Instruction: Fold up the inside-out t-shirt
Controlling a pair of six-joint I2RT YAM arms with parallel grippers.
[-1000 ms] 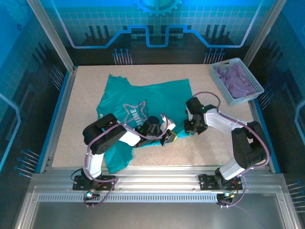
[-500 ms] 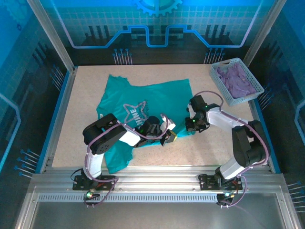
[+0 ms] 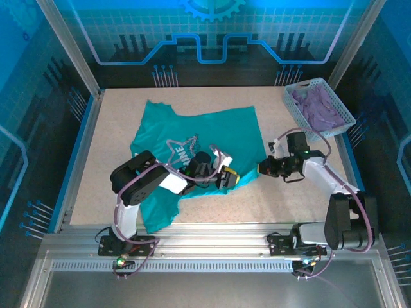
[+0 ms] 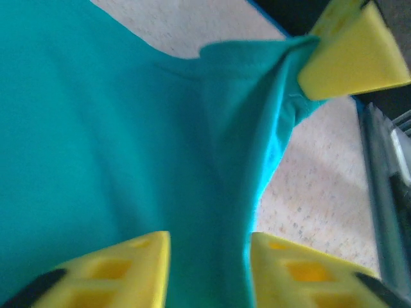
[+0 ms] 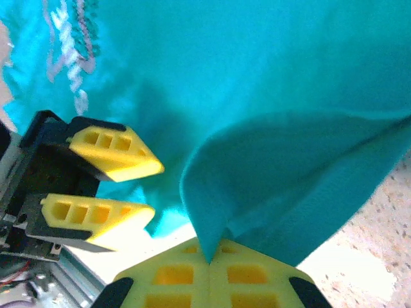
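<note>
Teal t-shirt (image 3: 212, 131): pale star print (image 3: 182, 149), lettering illegible.

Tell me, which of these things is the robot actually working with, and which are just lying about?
In the job:
teal t-shirt
right claw, pinching its edge
left claw, open over it

Lying about:
pale basket
purple cloth inside

The desk (image 3: 115, 122) has a pale speckled top, beige and stone-like, edged left and right by blue strips (image 3: 76, 160) and closed at the near side by ribbed aluminium rails (image 3: 212, 247). Slanting aluminium posts (image 3: 67, 45) rise from its far corners and frame a glossy back panel (image 3: 257, 32) — white grid, bright blue outline, a gear emblem (image 3: 212, 6) — all under cool blue light.
</note>
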